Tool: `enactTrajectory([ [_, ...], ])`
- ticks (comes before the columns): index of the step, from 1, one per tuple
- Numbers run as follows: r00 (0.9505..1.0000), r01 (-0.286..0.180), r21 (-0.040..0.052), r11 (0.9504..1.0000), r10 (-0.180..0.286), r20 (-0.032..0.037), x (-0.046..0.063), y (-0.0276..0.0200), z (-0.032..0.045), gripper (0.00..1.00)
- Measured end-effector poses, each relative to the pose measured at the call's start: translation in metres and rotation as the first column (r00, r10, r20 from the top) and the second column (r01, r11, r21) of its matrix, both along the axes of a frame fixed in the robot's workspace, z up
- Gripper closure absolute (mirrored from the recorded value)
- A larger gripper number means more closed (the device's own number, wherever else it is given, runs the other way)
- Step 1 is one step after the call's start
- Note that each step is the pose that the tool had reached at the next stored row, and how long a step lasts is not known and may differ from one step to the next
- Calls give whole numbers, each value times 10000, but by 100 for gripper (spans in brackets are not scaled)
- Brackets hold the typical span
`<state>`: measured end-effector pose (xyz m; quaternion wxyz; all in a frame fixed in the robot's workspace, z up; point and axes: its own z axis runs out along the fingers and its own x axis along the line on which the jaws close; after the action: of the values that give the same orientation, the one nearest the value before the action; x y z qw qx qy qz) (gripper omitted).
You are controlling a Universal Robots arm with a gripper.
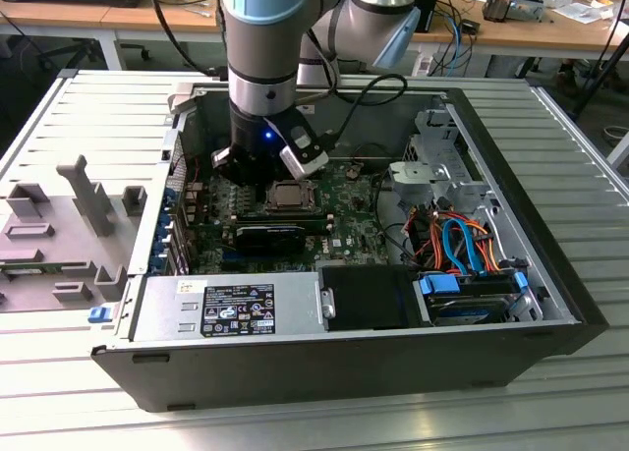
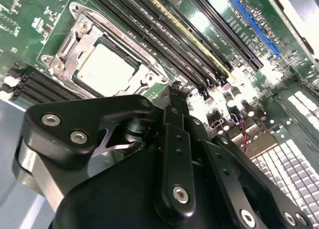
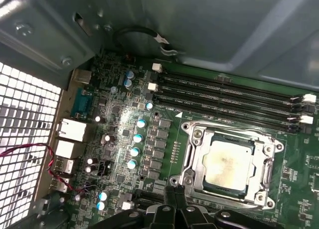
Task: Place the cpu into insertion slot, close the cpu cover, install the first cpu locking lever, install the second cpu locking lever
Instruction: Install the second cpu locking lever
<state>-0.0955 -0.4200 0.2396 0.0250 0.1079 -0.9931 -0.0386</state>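
Looking at the exterior view, you see an open computer case [image 1: 550,304] lying on a ribbed metal surface [image 1: 88,107]. Your arm [image 1: 263,48] reaches down into the case. It hangs over the green board [image 1: 349,200], just to the exterior view's left of the slot [image 1: 293,196]. The cpu [image 1: 293,195] sits in the slot as a small grey square. The gripper is visible at the end of the arm here.

In the second wrist view, the black gripper [image 2: 172,97] is big and close. Its fingers [image 2: 175,107] look pressed together, and they hold nothing. Just past them, the cpu [image 2: 105,69] lies flat in the slot [image 2: 67,52]. The silver cover [image 2: 134,82] is down around the chip. Long black memory slots [image 2: 164,34] run beside it.

In the first wrist view, the cpu [image 3: 228,161] rests in the slot [image 3: 193,161] with the cover [image 3: 259,164] framing it. The gripper [image 3: 174,199] tips sit close to the slot's edge. You cannot tell if they touch it.
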Motion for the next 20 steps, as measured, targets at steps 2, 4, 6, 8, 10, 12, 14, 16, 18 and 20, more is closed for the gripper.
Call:
enactTrajectory([
  [2, 10000, 0, -1, 10000, 0, -24, 25, 0, 51, 89],
  [4, 10000, 1, 0, 10000, -1, -44, 45, 0, 87, 89],
  [6, 10000, 0, -1, 10000, 0, -66, 65, 0, 127, 89],
  [8, 10000, 0, -1, 10000, 0, -91, 86, 0, 180, 89],
  [10, 9999, -1, 0, 10000, 1, -110, 104, 0, 259, 89],
  [12, 9999, 0, 0, 10000, 0, -143, 127, 0, 309, 89],
  [14, 9997, 1, 1, 10000, -1, -264, 178, 0, 316, 89],
  [16, 9990, 0, 0, 10000, 0, -456, 257, 0, 313, 89],
  [18, 9981, 1, 2, 10000, -1, -621, 351, 0, 299, 89],
  [20, 9975, -1, -1, 10000, 1, -705, 430, -3, 277, 89],
])
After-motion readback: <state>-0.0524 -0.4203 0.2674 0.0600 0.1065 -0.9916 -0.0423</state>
